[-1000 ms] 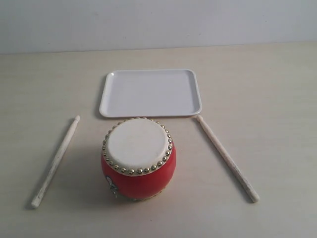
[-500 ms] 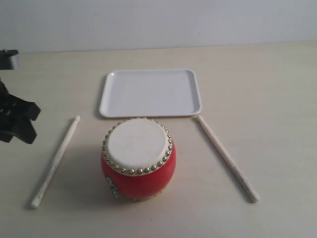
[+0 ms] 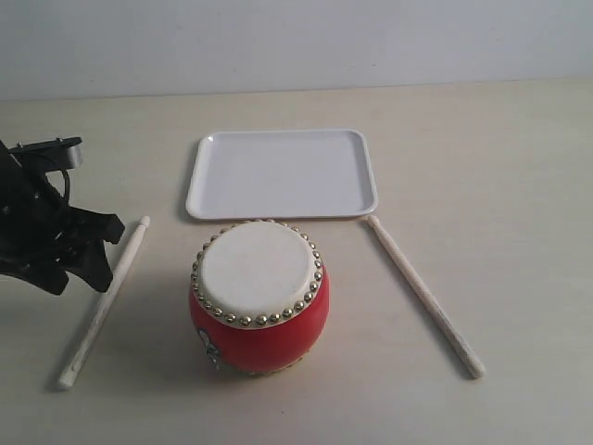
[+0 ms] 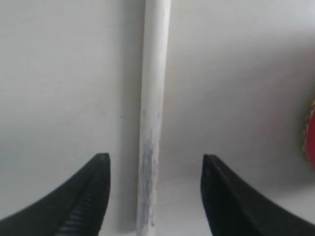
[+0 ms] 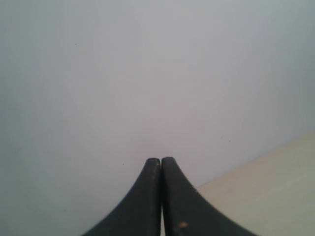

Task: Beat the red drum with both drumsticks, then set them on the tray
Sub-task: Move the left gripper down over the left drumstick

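Note:
The red drum (image 3: 259,297) stands at the table's front middle, and a sliver of its red body (image 4: 311,142) shows in the left wrist view. Behind it lies the white tray (image 3: 281,173), with nothing on it. One drumstick (image 3: 93,324) lies left of the drum, the other (image 3: 422,292) to its right. My left gripper (image 3: 86,257) hovers open over the left stick's upper half. In the left wrist view the stick (image 4: 153,98) runs between the spread jaws of that gripper (image 4: 155,158), untouched. My right gripper (image 5: 161,160) is shut on nothing, faces a pale wall, and is outside the exterior view.
The pale wooden table (image 3: 500,167) ends at a grey-white back wall (image 3: 296,37). A corner of the table top (image 5: 275,187) shows in the right wrist view.
My left arm has come in from the left edge, moving right and down until its open gripper is over the left drumstick. Drum, tray and both sticks have not moved.

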Tool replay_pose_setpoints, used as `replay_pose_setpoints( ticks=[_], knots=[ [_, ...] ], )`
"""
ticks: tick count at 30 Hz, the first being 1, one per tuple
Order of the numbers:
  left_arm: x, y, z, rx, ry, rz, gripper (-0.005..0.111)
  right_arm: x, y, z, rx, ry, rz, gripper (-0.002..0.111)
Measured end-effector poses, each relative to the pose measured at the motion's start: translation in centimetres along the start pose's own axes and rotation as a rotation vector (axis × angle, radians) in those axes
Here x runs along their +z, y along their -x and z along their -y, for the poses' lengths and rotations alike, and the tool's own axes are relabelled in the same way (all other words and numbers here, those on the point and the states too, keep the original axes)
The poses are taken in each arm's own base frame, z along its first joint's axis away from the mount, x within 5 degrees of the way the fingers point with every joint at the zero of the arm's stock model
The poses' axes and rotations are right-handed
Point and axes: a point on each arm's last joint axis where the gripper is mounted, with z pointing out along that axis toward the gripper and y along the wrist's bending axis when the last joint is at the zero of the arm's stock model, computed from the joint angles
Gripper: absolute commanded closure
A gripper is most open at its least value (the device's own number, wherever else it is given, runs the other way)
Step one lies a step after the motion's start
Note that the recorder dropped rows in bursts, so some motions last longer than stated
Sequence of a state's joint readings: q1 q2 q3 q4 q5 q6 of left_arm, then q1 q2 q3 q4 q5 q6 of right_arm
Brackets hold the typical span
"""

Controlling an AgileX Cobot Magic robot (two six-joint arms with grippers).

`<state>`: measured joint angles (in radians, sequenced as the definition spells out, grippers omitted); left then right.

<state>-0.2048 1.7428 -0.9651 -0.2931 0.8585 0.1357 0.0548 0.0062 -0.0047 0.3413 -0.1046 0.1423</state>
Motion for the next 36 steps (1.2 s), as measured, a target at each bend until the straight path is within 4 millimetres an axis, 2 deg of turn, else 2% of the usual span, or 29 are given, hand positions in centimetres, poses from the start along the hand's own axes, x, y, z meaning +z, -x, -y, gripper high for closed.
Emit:
replay_pose_setpoints(
  ticks=[7, 13, 22, 28, 33, 36],
  knots=[
    [0.1, -0.2, 0.3, 0.040, -0.002, -0.023, 0.054, 0.0, 0.0, 0.0, 0.000, 0.000, 0.000, 0.108],
    [0.1, -0.2, 0.3, 0.066, -0.008, -0.017, 0.049, 0.0, 0.0, 0.0, 0.000, 0.000, -0.002, 0.108],
    [1.0, -0.8, 0.2, 0.010, 0.017, -0.009, 0.049, 0.0, 0.0, 0.0, 0.000, 0.000, -0.002, 0.108],
    [2.0, -1.6, 1.6, 0.036, 0.025, -0.021, 0.050, 0.0, 0.0, 0.0, 0.000, 0.000, -0.002, 0.108],
    [2.8, -2.2, 2.9, 0.067, 0.053, -0.018, 0.059, 0.0, 0.0, 0.0, 0.000, 0.000, -0.002, 0.108],
    [2.8, -2.1, 2.9, 0.061, 0.068, -0.004, 0.056, 0.0, 0.0, 0.0, 0.000, -0.001, -0.004, 0.108]
  ],
)
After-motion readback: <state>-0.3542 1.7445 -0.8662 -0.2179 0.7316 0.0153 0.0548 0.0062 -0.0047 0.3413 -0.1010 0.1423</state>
